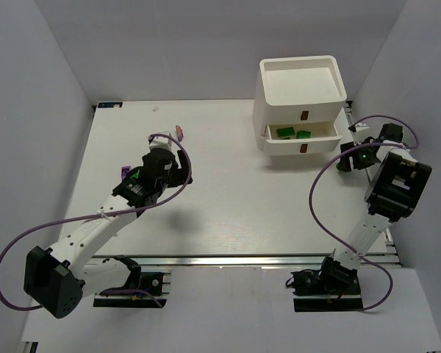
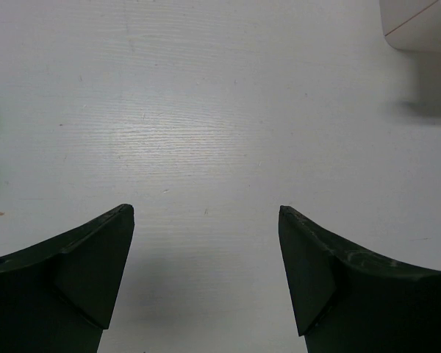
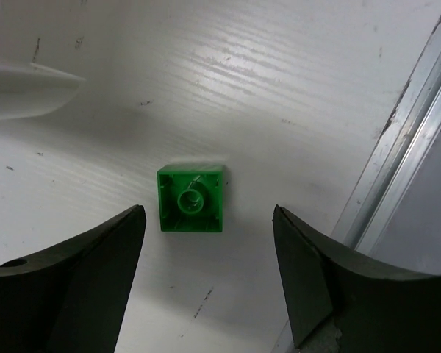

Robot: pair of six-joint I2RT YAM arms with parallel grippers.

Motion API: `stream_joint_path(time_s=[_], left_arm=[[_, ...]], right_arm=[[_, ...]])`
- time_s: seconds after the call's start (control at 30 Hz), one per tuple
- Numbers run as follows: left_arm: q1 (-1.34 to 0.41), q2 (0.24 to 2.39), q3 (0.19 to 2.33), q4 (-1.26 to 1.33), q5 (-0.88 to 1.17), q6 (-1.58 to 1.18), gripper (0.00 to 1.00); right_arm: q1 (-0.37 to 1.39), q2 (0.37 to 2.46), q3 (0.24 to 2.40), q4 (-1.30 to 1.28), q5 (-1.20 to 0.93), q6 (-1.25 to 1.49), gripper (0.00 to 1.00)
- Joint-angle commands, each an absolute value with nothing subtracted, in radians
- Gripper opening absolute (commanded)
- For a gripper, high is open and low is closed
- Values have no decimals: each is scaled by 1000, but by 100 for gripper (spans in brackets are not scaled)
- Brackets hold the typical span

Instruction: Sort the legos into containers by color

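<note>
Between spread jaws of right tool: green lego, touching neither.

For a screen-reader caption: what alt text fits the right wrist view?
A green lego lies hollow side up on the white table, between the open dark fingers of the right gripper, touching neither. A metal rail runs along the table edge at right.

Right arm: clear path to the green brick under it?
Probably yes. The right gripper is open over the green brick, which lies alone on the table with gaps to both fingers. The metal rail runs nearby, outside the fingers.
</note>
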State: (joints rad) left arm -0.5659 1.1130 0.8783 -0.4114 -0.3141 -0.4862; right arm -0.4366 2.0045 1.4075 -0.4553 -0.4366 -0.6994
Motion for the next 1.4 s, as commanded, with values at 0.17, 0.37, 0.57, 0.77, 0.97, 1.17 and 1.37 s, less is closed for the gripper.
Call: stream_joint_path(time_s=[0.17,0.37,0.57,0.77,0.97,1.17,1.37], left_arm=[[-563,1112,911,-420,-325,-503,89],[-563,1123,904,-417,-318,-515,89],[-563,1124,905,-417,-321,-512,89],[-563,1098,884,-425,-333,-528,89],[-563,1054,796,-388,-328,-581,89],[-563,1091,793,-354,-307,-586,89],[-543,1114,813,-379,-314,-578,89]], right_arm=[[-428,1996,1345,-351,-488,-729,66],[-420,1983,1299,-330,-486,-744,58],[-423,1974,1290,-331,-495,-749,20],[-446,1861,1299,-425,-518,-820,2],[-454,1689,1394,-903,-742,-1336,0],[-378,1614,1468,-1186,-873,-1540,0],[-187,1529,1404,-592,-858,-857,0]])
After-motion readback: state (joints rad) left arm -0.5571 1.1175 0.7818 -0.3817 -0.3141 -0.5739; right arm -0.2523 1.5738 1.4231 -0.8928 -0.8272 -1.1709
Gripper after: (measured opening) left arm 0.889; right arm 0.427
